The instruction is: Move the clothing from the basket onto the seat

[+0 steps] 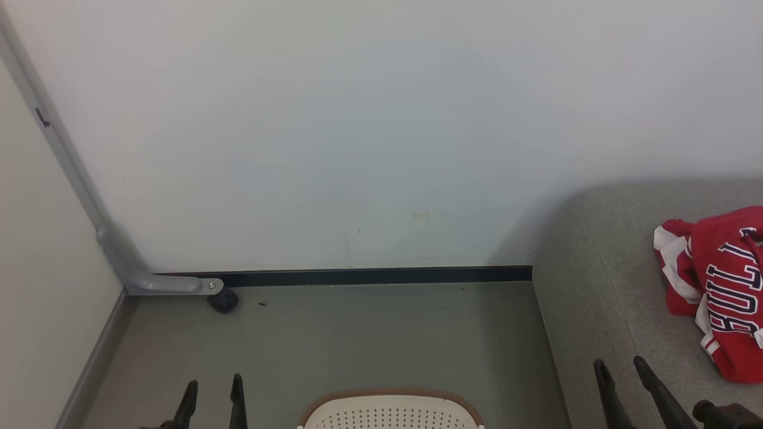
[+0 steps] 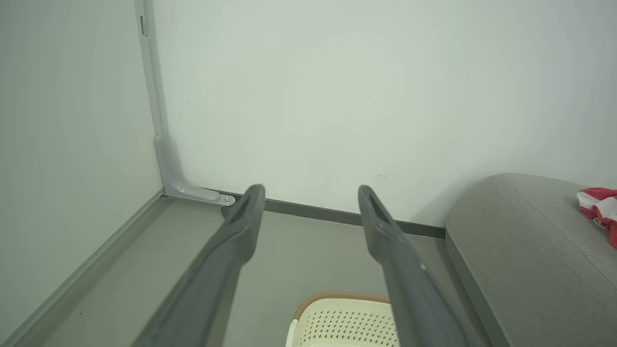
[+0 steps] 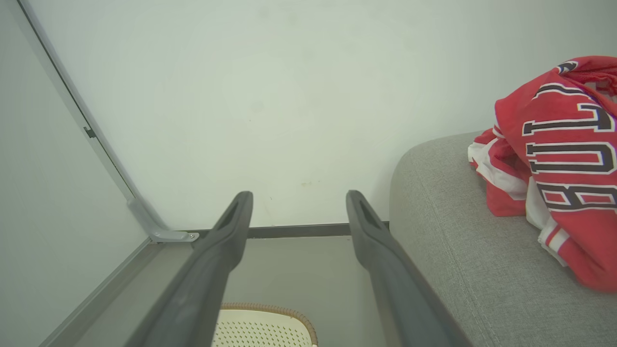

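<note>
Nearest you, at the bottom edge of the head view: your left gripper (image 1: 214,381), fingers apart and holding nothing, seen against the grey-green floor (image 1: 357,333); your right gripper (image 1: 619,361), fingers likewise apart and empty, seen against the front of the seat (image 1: 596,298); between the two grippers, the far end of the basket (image 1: 390,394) stands on the floor, brown rim and perforated cream wall showing; its inside is cut off by the frame, so you cannot tell its contents; the clothing (image 1: 724,286) lies bunched on the seat at your right, red with white trim, navy block letters facing up, well apart from the basket and touching neither gripper; the seat backs onto the white wall (image 1: 381,119); in the left corner, a grey bracket (image 1: 155,283) with a small black wheel (image 1: 223,301) just beside it.
</note>
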Motion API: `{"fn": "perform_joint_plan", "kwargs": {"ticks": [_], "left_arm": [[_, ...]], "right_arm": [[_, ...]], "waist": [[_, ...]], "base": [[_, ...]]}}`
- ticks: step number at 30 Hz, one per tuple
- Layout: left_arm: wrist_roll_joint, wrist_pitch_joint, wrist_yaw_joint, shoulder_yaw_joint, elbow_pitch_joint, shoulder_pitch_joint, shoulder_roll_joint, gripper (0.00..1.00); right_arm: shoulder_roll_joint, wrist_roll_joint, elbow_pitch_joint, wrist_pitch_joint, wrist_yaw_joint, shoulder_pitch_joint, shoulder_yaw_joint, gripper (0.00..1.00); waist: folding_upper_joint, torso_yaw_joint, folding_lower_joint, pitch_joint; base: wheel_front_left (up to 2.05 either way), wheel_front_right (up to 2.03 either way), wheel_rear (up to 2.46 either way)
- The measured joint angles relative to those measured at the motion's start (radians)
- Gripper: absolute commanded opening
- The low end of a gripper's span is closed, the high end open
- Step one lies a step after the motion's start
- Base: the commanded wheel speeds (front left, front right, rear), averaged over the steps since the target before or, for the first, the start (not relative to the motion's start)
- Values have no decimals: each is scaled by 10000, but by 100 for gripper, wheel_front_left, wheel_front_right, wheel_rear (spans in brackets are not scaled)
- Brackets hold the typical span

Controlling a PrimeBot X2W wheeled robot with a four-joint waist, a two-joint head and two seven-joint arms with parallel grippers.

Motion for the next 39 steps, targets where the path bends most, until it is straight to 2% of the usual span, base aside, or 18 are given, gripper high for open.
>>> {"fn": "perform_joint_plan", "kwargs": {"ticks": [5, 6, 14, 39], "left_arm": [[82, 0, -40, 65, 2, 56, -31, 100], [82, 0, -88, 84, 2, 58, -36, 0], [-31, 79, -88, 77, 598, 523, -109, 0], [-2784, 1053, -616, 851, 571, 452, -299, 0]], "right_arm": [[79, -86, 0, 0, 48, 0, -138, 100], [88, -96, 0, 0, 71, 1, -173, 0], [493, -115, 621, 107, 94, 457, -61, 0], [953, 2729, 629, 1068, 128, 313, -1089, 0]], "waist": [[0, -7, 0, 11], [0, -8, 0, 12], [0, -12, -1, 18], [0, -46, 0, 170]], "base": [[0, 0, 0], [0, 0, 0], [0, 0, 0], [0, 0, 0]]}}
